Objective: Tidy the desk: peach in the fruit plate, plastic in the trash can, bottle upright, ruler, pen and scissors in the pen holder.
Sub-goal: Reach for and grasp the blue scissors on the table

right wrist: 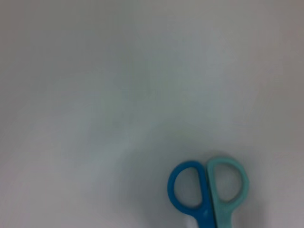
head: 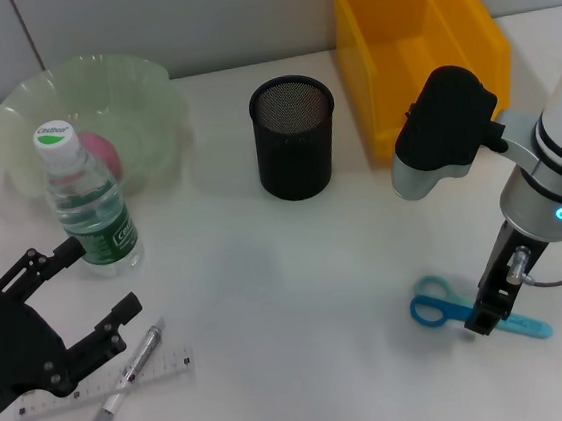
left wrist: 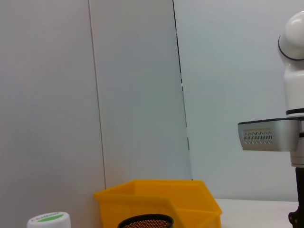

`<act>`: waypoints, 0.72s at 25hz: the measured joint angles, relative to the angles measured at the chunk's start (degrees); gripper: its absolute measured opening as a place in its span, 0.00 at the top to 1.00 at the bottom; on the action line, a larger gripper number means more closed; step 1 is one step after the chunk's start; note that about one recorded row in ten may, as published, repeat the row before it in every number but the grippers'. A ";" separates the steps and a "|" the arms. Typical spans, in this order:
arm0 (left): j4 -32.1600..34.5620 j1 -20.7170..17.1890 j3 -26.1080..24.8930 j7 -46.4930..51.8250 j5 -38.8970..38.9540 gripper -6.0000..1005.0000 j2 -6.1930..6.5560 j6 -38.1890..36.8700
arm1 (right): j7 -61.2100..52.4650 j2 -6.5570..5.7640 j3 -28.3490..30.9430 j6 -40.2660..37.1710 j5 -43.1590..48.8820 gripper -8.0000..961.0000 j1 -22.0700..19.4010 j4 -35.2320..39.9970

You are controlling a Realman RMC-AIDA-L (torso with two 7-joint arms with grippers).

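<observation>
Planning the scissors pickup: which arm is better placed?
Right. The right gripper is directly over the scissors on the desk; the left gripper is across the desk by the bottle.

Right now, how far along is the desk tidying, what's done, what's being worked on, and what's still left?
Done: the peach sits in the fruit plate, and the bottle stands upright.

In hand: the right gripper is down at the scissors, which lie on the desk.

Left: the ruler and pen lie by the open left gripper; the pen holder looks empty. No plastic litter is visible on the desk; the trash can looks empty.
</observation>
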State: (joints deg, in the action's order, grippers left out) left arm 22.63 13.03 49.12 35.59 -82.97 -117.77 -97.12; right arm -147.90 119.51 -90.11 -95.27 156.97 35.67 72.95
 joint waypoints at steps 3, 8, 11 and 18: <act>0.04 0.00 0.07 0.00 0.00 0.20 0.00 -0.03 | -0.02 0.04 -0.07 0.00 0.00 0.36 -0.16 0.00; 0.08 0.00 0.10 0.00 0.00 0.20 0.00 -0.18 | -0.07 0.04 -0.48 0.20 0.00 0.46 -0.27 -0.66; 0.13 -0.03 0.10 -0.03 0.00 0.20 0.00 -0.45 | -0.10 0.04 -0.65 0.62 0.00 0.46 -0.16 -1.44; 0.14 -0.19 0.10 -0.08 0.01 0.20 0.00 -1.43 | -0.29 0.02 -1.50 1.48 0.02 0.46 0.17 -2.39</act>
State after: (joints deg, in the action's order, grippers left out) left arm 22.77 12.84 49.22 35.51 -82.97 -117.77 -98.54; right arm -148.20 119.53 -91.61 -93.78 156.99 35.84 70.56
